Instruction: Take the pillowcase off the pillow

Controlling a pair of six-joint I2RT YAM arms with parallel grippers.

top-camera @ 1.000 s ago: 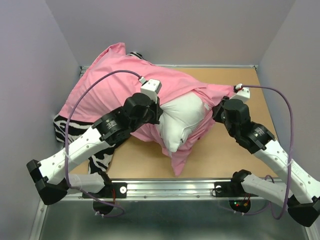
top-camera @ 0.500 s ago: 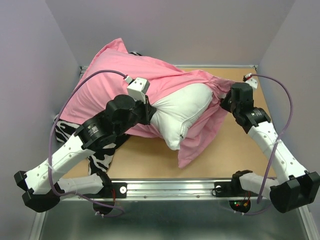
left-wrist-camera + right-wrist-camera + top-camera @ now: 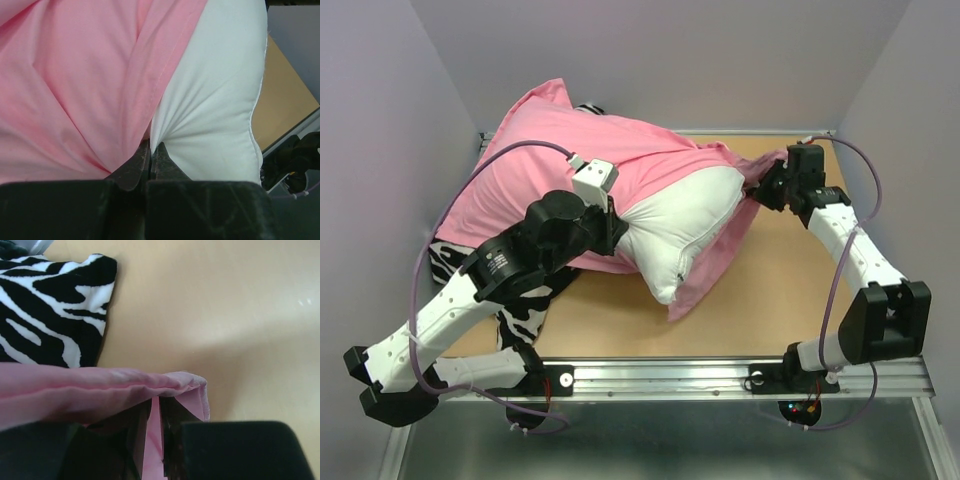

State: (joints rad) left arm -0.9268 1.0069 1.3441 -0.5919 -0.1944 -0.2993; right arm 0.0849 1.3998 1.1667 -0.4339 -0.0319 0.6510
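The pink pillowcase (image 3: pixel 560 160) still covers the far left part of the white pillow (image 3: pixel 680 225), whose near right end is bare. My left gripper (image 3: pixel 618 222) is shut on a pinch of white pillow fabric right at the pillowcase's hem; in the left wrist view the fingertips (image 3: pixel 150 150) meet where the white pillow (image 3: pixel 215 100) borders the pink pillowcase (image 3: pixel 75 75). My right gripper (image 3: pixel 765 186) is shut on the pillowcase's open edge at the far right, holding it stretched. In the right wrist view the pink hem (image 3: pixel 100 385) runs between the jaws of the right gripper (image 3: pixel 159 412).
A zebra-striped pillow (image 3: pixel 520 315) lies under the pink bundle at the left and shows in the right wrist view (image 3: pixel 50 305). The tan table (image 3: pixel 790 280) is walled by purple panels on three sides. A metal rail (image 3: pixel 670 375) runs along the near edge.
My right arm has swung back and down with the pillowcase's edge, pulling it off. More white pillow is bare. My left arm has drawn slightly left, still holding the pillow.
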